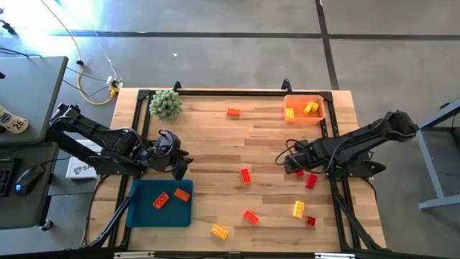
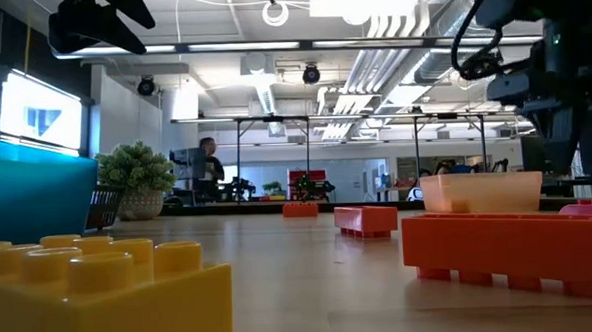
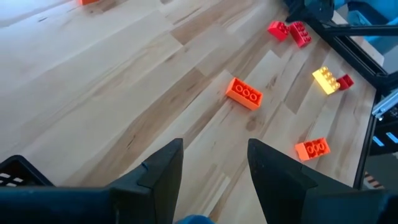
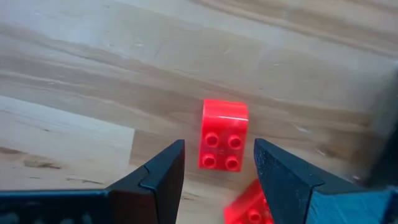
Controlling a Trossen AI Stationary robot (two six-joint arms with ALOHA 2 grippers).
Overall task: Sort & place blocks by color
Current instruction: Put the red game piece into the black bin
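1. Front edge of the light wooden plank tabletop [image 1: 215,144]: a yellow studded plastic brick [image 1: 219,231] lies nearest the edge, with an orange-red studded brick [image 1: 250,216] just beyond it, and a second yellow brick [image 1: 298,209] beside a small dark-red brick [image 1: 310,221] toward the right.
2. Front left: a flat blue rectangular tray [image 1: 144,212] holds two orange-red bricks [image 1: 170,197], lying apart from each other.
3. Middle, left: the left gripper [image 1: 181,164] hangs at the tray's far edge; its fingers are parted and hold nothing.
4. Middle, centre: a single orange-red brick [image 1: 246,175] lies on bare wood.
5. Middle, right: the right gripper [image 4: 217,177] hovers low over a bright red square four-stud brick [image 4: 224,143]; its fingers stand partly open, one to either side of the brick, with gaps visible, so nothing is gripped. A second red brick [image 4: 249,208] lies just beside it.
6. Far side: an orange-red brick [image 1: 233,112] lies alone; a shallow orange plastic tray [image 1: 305,117] at the far right holds yellow bricks [image 1: 310,108]; a green spiky plant ball [image 1: 166,104] sits at the far left.
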